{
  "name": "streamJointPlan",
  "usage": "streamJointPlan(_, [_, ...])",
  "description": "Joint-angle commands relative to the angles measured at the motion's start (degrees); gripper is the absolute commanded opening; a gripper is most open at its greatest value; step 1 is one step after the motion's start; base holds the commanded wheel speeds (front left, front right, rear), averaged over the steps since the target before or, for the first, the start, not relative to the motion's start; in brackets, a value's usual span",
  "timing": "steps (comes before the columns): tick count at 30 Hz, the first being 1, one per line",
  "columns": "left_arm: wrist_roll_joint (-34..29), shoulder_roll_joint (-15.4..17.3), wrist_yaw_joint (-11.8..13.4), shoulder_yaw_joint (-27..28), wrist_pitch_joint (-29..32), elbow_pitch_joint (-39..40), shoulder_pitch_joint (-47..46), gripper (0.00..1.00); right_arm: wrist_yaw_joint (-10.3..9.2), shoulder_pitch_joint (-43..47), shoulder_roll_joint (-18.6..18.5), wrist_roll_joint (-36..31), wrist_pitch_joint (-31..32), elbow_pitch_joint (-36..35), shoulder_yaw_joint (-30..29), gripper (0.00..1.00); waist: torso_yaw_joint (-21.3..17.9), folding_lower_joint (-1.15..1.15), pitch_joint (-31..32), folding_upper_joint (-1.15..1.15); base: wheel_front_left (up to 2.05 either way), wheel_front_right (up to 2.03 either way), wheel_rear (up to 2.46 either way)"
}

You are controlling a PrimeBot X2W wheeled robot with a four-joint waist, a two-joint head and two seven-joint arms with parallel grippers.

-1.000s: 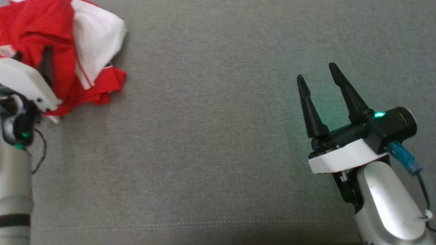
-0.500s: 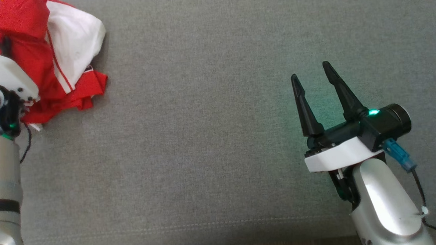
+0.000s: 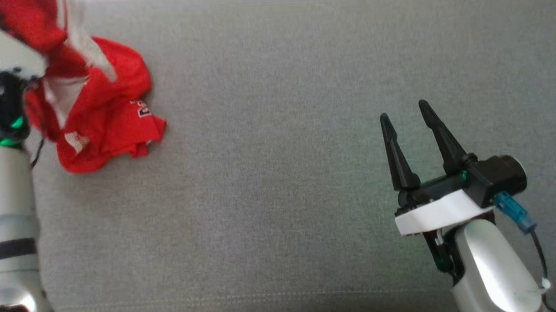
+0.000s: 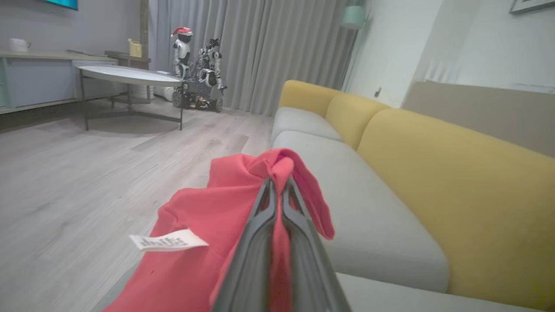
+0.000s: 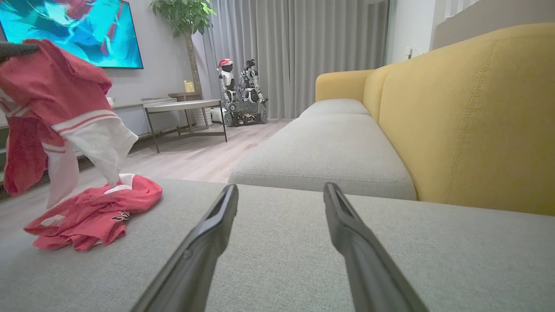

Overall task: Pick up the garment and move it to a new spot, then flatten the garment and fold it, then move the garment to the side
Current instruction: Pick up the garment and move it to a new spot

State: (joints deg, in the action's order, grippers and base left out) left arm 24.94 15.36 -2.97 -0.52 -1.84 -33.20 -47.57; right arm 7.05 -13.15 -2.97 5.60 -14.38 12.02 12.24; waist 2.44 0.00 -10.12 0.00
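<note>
Aloft, left gripper (image 4: 279,182) clamps the garment (image 4: 204,212); right gripper (image 3: 403,109) hovers low, fingers apart.

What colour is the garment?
The garment is red with white panels; right wrist view shows it best.

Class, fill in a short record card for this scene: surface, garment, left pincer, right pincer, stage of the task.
Surface: grey sofa seat cushion, yellow backrest behind it
Garment: red and white garment, crumpled; lifted and hanging, another garment heaped on the cushion
Left pincer: shut on a fold of the garment
Right pincer: open, empty, apart from the garment
Stage: pick-up under way; not yet flattened or folded
</note>
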Motion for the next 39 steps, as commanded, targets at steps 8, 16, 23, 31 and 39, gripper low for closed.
streamJointPlan(8, [-0.08, -4.60, 2.41, -4.47, 6.90, 15.52, 0.01, 0.00, 0.44, 0.50, 0.09, 1.03, -0.62, -2.87, -0.19, 1.00, -1.31, 0.00, 3.63, 0.00, 0.00, 0.00, 0.00])
streamJointPlan(16, [-3.59, -9.28, 5.83, -10.74, 8.08, 17.14, 2.02, 0.00, 0.44, -0.83, 0.09, 2.44, -0.62, -5.20, -0.68, 1.00, -7.69, 0.00, 2.13, 0.00, 0.00, 0.00, 0.00])
streamJointPlan(23, [-4.04, -12.01, 7.83, -16.84, 4.72, 11.19, 2.42, 0.00, 0.44, -3.33, 0.09, 3.86, -0.62, -7.59, -0.24, 1.00, -15.52, 0.00, -1.23, 0.00, 0.00, 0.00, 0.00])
streamJointPlan(31, [8.52, -12.46, 11.70, -32.73, -1.88, 6.50, 1.38, 0.00, 0.44, -5.41, 0.09, 6.06, -0.62, -9.49, -0.57, 1.00, -21.56, 0.00, -3.65, 0.00, 0.00, 0.00, 0.00])
streamJointPlan(39, [20.85, -12.48, 14.92, -46.92, -9.06, 2.25, -2.02, 1.00, 0.44, -6.16, 0.09, 6.88, -0.62, -9.73, -1.73, 1.00, -21.83, 0.00, -4.70, 0.00, 0.00, 0.00, 0.00])
